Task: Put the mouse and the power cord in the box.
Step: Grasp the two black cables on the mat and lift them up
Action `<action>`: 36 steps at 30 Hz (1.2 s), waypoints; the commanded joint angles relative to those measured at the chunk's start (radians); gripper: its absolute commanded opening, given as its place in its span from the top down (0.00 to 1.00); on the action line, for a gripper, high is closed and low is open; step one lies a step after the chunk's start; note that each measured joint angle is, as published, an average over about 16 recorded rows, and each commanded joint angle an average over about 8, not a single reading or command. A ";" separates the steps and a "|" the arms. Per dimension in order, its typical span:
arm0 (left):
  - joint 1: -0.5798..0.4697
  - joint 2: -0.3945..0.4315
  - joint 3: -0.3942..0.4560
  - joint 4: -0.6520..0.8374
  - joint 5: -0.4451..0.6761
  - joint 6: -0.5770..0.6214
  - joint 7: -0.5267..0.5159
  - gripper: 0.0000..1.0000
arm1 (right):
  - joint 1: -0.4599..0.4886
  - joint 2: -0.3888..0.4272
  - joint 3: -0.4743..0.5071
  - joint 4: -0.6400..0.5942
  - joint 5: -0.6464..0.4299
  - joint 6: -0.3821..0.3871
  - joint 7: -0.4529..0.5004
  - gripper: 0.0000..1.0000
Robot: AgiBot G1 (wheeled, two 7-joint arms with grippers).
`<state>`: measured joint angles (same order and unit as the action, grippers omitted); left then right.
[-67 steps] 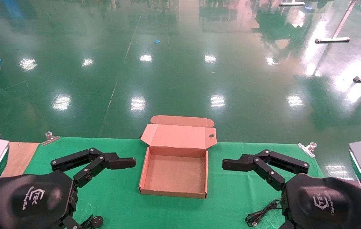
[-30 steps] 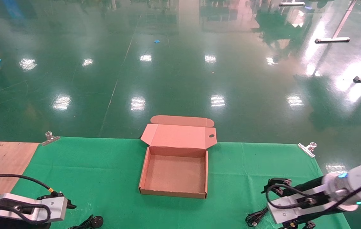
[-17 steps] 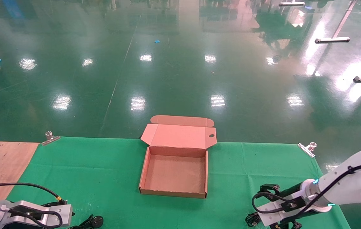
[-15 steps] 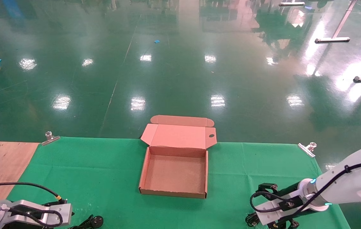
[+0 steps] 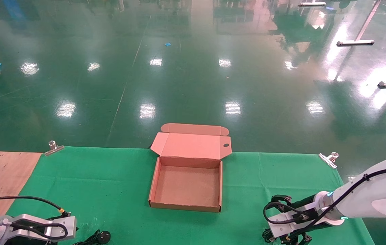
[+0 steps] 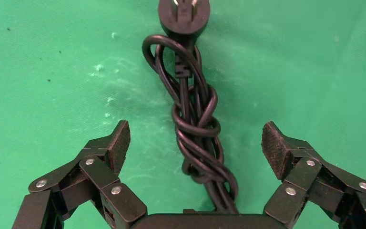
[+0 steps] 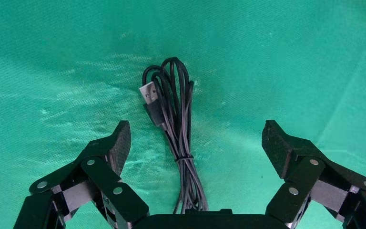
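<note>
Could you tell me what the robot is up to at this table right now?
It is packing two items into the open cardboard box, which has nothing in it yet. The left gripper hangs open over the twisted power cord on the green cloth, one finger on each side. The right gripper hangs open the same way over the mouse's thin cable with its USB plug; the mouse itself is out of sight. Neither gripper has closed on anything.
</note>
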<state>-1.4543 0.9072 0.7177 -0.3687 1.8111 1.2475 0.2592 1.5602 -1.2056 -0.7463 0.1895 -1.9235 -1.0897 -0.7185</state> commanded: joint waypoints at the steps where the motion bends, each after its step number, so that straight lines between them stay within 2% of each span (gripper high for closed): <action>1: -0.004 0.003 -0.005 0.020 -0.007 -0.007 0.010 0.00 | 0.007 -0.006 0.005 -0.030 0.007 0.006 -0.020 0.00; 13: -0.008 0.024 0.011 0.084 0.022 -0.037 0.033 0.00 | 0.033 -0.027 0.015 -0.118 0.022 0.025 -0.090 0.00; 15: -0.007 0.027 0.012 0.092 0.022 -0.041 0.034 0.00 | 0.035 -0.030 0.015 -0.126 0.023 0.030 -0.098 0.10; 16: -0.006 0.028 0.011 0.096 0.022 -0.044 0.035 0.00 | 0.036 -0.032 0.015 -0.131 0.023 0.033 -0.102 0.18; 18: -0.006 0.030 0.011 0.102 0.021 -0.048 0.037 0.02 | 0.036 -0.034 0.015 -0.139 0.022 0.040 -0.107 0.43; 19: -0.006 0.031 0.010 0.106 0.021 -0.050 0.039 0.11 | 0.037 -0.036 0.015 -0.143 0.022 0.043 -0.109 0.56; 22: -0.007 0.032 0.008 0.115 0.018 -0.056 0.044 0.49 | 0.037 -0.039 0.014 -0.154 0.021 0.054 -0.114 0.90; 24: -0.007 0.033 0.007 0.122 0.017 -0.057 0.049 0.74 | 0.037 -0.041 0.014 -0.159 0.020 0.061 -0.116 1.00; 26: -0.009 0.034 0.007 0.129 0.016 -0.059 0.054 0.96 | 0.036 -0.044 0.014 -0.163 0.020 0.067 -0.119 1.00; 27: -0.009 0.034 0.007 0.132 0.016 -0.060 0.057 1.00 | 0.036 -0.045 0.014 -0.164 0.020 0.071 -0.120 1.00; 36: -0.022 0.038 0.007 0.160 0.017 -0.068 0.077 1.00 | 0.030 -0.057 0.014 -0.175 0.020 0.102 -0.127 1.00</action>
<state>-1.4766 0.9452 0.7241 -0.2090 1.8283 1.1803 0.3357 1.5902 -1.2615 -0.7318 0.0150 -1.9027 -0.9876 -0.8445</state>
